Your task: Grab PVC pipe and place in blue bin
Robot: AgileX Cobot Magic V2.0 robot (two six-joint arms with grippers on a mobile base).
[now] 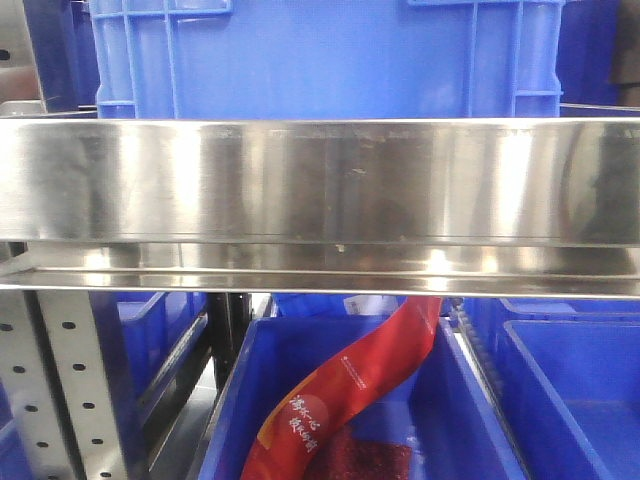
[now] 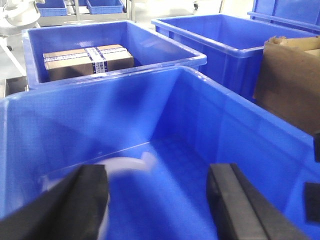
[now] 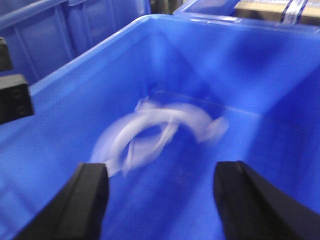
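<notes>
Steel shelf rail [image 1: 320, 180] blocks the front view; at 6 o'clock a red bag [image 1: 340, 400] bears unreadable white writing. PVC pipe [image 3: 160, 127], a blurred white curl, lies inside the blue bin [image 3: 260, 65] beneath the right claw [image 3: 160, 200], spread wide and empty. Left claw [image 2: 157, 200] gapes too; a taped cardboard box [image 2: 87, 60] sits at 11 o'clock.

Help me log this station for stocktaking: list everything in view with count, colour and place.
PVC pipe: white curved pieces, blurred, count unclear, in the blue bin, right wrist view.
Pipe piece: one, white, in the near bin, left wrist view.
Taped carton: one, brown, in the bin behind.
Cardboard: one, brown, far right.
Steel shelf: one, silver, across the front view.
Crate: one, blue, above that shelf.
Red bag: one, hanging into a lower bin.
Left gripper: black jaws apart, over the near bin.
Right gripper: black jaws apart, over the pipe.
</notes>
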